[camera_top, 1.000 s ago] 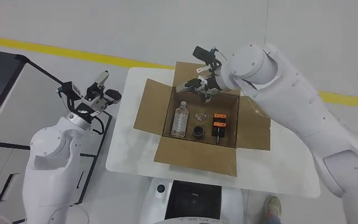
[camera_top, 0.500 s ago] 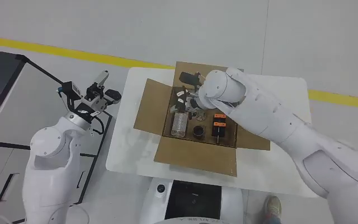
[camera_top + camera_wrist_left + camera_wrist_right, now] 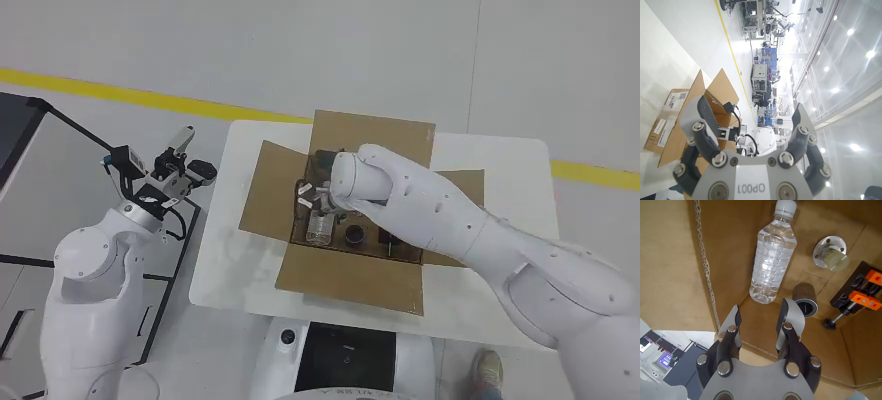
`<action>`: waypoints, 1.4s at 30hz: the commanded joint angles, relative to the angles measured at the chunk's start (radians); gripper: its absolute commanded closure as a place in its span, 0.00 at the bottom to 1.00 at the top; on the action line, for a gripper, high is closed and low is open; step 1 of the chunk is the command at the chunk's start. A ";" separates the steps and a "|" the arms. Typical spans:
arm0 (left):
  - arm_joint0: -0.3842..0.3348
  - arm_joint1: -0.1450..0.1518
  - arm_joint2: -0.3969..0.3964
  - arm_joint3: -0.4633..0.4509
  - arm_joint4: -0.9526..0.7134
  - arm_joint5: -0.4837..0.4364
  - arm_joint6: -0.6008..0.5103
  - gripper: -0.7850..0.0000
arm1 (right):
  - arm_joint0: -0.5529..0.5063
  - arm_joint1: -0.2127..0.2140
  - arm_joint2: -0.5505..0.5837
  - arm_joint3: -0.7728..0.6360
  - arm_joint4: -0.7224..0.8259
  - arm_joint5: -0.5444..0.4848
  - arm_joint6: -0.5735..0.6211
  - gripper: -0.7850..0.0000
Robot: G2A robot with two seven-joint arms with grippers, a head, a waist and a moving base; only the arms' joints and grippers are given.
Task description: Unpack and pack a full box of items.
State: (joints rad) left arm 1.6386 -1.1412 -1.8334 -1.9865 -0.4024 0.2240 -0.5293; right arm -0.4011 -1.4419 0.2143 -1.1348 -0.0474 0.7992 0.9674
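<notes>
You had the cardboard box (image 3: pixel 348 272) open, flaps folded out. Inside, a clear capped water bottle (image 3: pixel 772 262) lay on its side along one wall. Beside it sat a flanged silver part (image 3: pixel 829 251) and a dark bearing sleeve (image 3: pixel 805 298). A black clamp with orange blocks (image 3: pixel 857 294) lay farthest from the bottle.

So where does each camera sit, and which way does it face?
Top view: above the arms, facing down on the white table and open brown cardboard box; left arm beside the table, right arm over the box.
Left wrist view: on the left wrist, facing sideways at the box and hall beyond; open left gripper.
Right wrist view: on the right wrist, facing down into the box; half-open right gripper.
Shared: top and right wrist views show the clear plastic water bottle.
</notes>
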 commanded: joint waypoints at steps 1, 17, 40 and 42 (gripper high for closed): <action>0.000 0.000 0.000 0.000 0.000 0.000 0.000 0.00 | -0.002 -0.019 -0.015 0.022 -0.018 0.021 -0.014 0.49; 0.000 0.000 0.000 0.000 0.000 0.000 0.000 0.00 | -0.054 -0.163 -0.041 0.232 -0.096 0.041 -0.106 0.50; 0.000 0.000 0.000 0.000 0.000 0.000 0.000 0.00 | -0.101 -0.309 -0.024 0.515 -0.128 -0.049 -0.166 0.36; 0.000 0.000 0.000 0.000 0.000 0.000 0.000 0.00 | -0.102 -0.318 -0.022 0.535 -0.135 -0.061 -0.165 0.32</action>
State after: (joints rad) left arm 1.6386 -1.1412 -1.8334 -1.9865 -0.4024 0.2240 -0.5293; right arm -0.5029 -1.7560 0.1914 -0.6096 -0.1790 0.7434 0.8021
